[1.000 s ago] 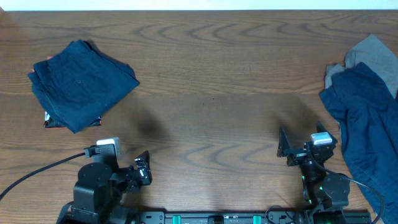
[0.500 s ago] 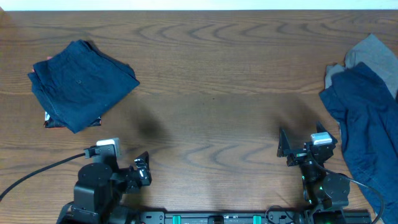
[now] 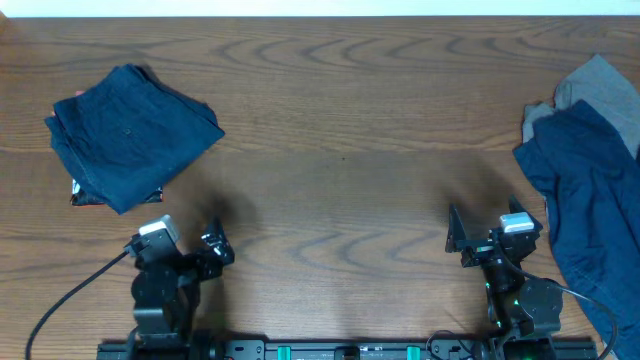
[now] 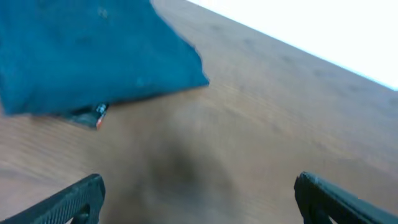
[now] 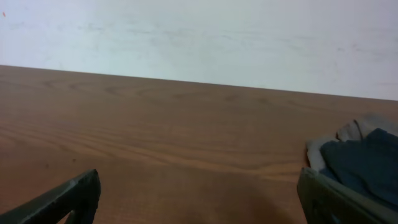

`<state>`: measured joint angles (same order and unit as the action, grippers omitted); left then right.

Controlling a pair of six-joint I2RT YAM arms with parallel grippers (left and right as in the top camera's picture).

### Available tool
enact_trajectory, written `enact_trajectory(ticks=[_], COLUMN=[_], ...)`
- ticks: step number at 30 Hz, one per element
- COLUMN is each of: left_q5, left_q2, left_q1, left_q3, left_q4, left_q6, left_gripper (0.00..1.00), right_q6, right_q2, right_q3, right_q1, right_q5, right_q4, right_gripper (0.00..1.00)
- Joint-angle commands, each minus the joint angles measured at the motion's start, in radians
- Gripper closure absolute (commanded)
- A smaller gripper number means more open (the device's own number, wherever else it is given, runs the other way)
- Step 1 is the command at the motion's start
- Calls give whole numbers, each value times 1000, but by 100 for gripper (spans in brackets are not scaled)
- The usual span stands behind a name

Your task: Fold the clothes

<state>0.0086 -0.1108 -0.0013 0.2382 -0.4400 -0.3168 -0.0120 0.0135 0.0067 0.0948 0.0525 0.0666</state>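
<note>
Clothes in two lots. Folded blue piece [image 3: 130, 135] flat at far left of surface [image 3: 340, 150], seemingly done. Rumpled blue heap [image 3: 585, 180] at right edge, grey piece [image 3: 597, 82] at its far end, both unfolded; roughly one done, at least two left, at a guess. Left gripper [image 3: 214, 247] near front edge, wide open, holding nothing, well apart from folded piece. Right gripper [image 3: 458, 235] wide open too, empty, near heap but not touching. Overhead alone: both lots at once, more of heap. Left wrist: closer look at small orange tag [image 4: 98, 115] at folded piece's edge, blurred, barely a speck overhead. Right wrist: only a corner of heap, grey beside blue.
</note>
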Motion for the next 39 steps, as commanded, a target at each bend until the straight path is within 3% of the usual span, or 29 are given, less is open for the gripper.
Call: enact_trajectory(ticks=[1, 5, 39], left_q5=[1, 2, -2], left_q2=[45, 96, 107], left_q1=[6, 6, 2], left_q3=[-112, -227, -234], left_q4=[173, 395, 370], left_q6=[12, 52, 66], left_gripper=[2, 2, 2], right_q6=[-11, -11, -11], right_q2=[-8, -8, -8], right_q3=[-1, -1, -1], right_q1=[-2, -2, -2], right_q5=[4, 4, 4], right_q4=[4, 4, 4], right_gripper=[1, 1, 1])
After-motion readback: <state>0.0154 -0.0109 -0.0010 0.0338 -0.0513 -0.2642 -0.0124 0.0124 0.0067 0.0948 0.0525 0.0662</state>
